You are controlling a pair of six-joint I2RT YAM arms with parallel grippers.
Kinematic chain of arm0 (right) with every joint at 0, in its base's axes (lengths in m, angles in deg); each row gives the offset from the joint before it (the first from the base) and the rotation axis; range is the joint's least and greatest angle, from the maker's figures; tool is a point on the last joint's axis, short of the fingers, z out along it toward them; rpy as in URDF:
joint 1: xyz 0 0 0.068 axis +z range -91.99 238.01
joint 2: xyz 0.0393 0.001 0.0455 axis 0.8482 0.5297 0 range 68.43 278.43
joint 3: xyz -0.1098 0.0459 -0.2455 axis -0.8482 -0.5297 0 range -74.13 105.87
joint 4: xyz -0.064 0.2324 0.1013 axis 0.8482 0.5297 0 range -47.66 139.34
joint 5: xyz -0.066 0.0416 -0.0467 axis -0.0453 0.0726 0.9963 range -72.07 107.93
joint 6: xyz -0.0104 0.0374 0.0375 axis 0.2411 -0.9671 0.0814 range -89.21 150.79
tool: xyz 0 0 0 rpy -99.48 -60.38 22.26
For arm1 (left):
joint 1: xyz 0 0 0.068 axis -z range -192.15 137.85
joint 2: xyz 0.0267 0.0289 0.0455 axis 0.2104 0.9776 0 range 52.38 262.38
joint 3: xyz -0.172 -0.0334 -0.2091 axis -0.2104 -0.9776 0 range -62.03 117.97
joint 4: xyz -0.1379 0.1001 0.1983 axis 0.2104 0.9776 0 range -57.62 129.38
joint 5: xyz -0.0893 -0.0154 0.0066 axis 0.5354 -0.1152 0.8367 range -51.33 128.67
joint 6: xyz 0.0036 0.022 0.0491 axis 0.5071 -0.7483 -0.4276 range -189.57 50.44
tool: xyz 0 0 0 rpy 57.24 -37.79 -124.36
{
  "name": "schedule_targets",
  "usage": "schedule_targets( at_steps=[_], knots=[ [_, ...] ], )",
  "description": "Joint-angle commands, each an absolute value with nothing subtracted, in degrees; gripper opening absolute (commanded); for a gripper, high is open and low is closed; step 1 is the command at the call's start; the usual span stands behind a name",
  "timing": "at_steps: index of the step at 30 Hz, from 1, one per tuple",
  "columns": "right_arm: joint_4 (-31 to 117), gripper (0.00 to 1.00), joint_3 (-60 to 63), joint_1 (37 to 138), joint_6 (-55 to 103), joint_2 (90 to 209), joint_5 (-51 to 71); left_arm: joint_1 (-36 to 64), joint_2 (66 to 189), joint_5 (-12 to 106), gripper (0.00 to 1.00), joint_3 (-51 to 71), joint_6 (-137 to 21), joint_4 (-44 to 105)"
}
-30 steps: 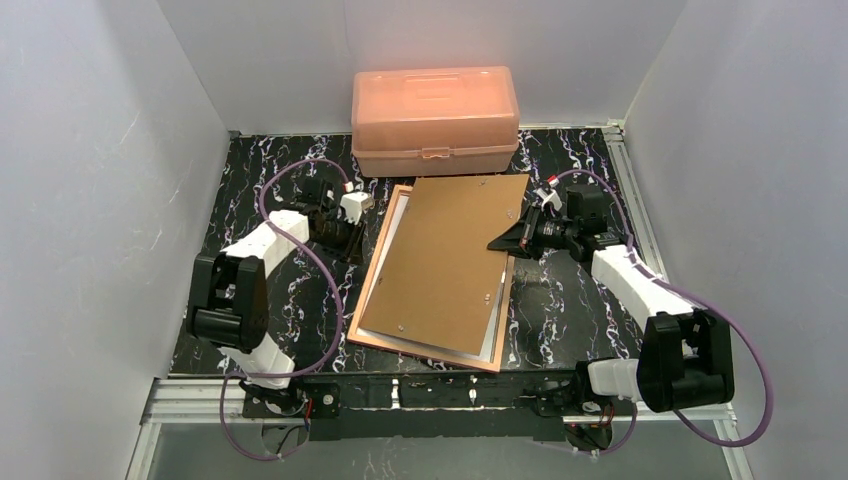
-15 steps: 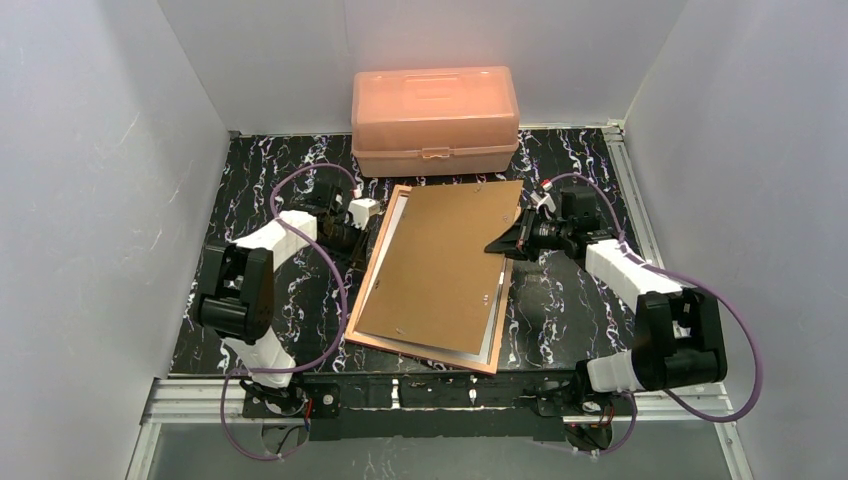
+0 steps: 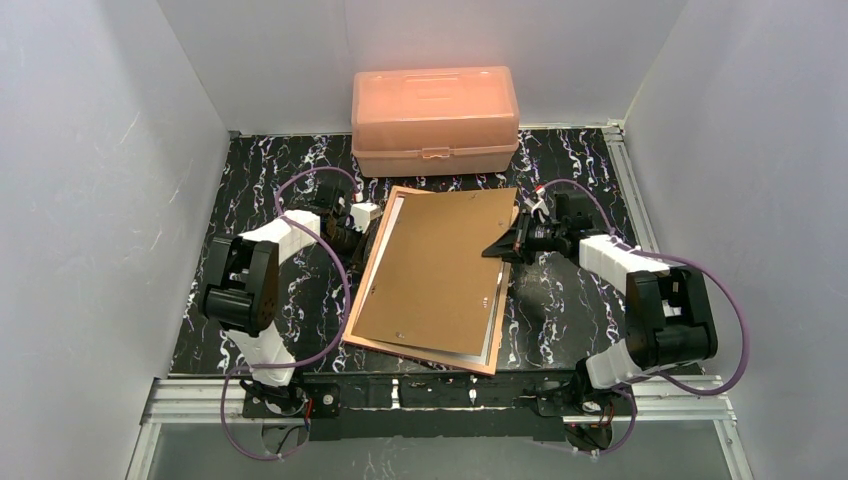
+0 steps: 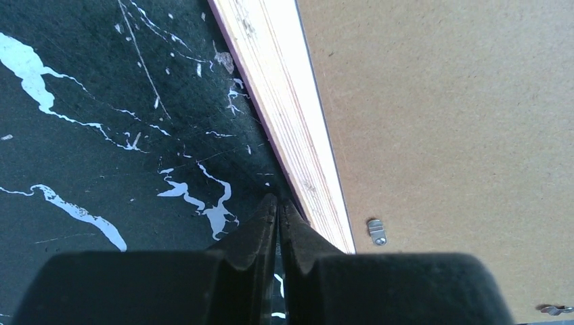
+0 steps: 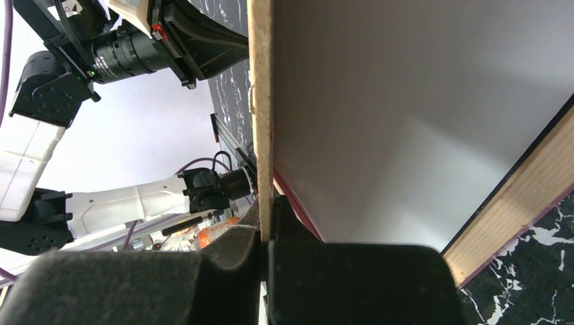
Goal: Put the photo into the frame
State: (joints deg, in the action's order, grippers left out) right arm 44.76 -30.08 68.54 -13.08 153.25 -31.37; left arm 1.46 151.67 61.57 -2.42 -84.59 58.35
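At centre-left of the top view, over the black white-veined marble-look tabletop (image 3: 280, 170), the left gripper (image 4: 278, 210) has its jaws pressed together w/ nothing between them. Its tips are low, just beside the left edge of the large thin-bordered rectangular picture frame (image 3: 418, 353). The frame lies mid-table w/ its tan-orange back edge up and a sliver of pink at the base. Inside it lies the photo (image 5: 406, 101), a large rectangular paper sheet w/ plain white reverse up. It shows as a pale strip at upper left & lower right; the printed side isn't visible. Over it, slightly skewed, sits a plain brown backing board (image 3: 440, 270) w/ small metal clips (image 4: 376, 231) on it. At top centre, by the back wall, is a salmon-pink plastic lidded box (image 3: 435, 120), apart from the frame. At centre-right, the right gripper (image 5: 265, 227) is clamped on the board's right edge, which is raised off the photo.
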Motion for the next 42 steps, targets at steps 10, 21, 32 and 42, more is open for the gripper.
schedule_targets(
  at_steps=[10, 21, 32, 42],
  knots=[
    [45.3, 0.01, -24.1, 69.1, -3.9, 157.6, -33.0, 1.7, 153.1, 61.4, 0.01, -1.7, -85.8, 60.0],
    [44.4, 0.01, -23.6, 70.3, -4.1, 160.6, -32.2, 2.0, 153.3, 61.6, 0.0, -1.6, -86.2, 60.5],
    [51.3, 0.02, -22.9, 70.3, 0.5, 161.3, -25.6, 2.1, 152.0, 62.2, 0.0, -1.8, -86.3, 61.2],
    [62.1, 0.39, -17.4, 73.3, 6.0, 161.6, -14.1, 2.0, 151.7, 63.0, 0.0, -1.7, -86.4, 61.7]
  ],
)
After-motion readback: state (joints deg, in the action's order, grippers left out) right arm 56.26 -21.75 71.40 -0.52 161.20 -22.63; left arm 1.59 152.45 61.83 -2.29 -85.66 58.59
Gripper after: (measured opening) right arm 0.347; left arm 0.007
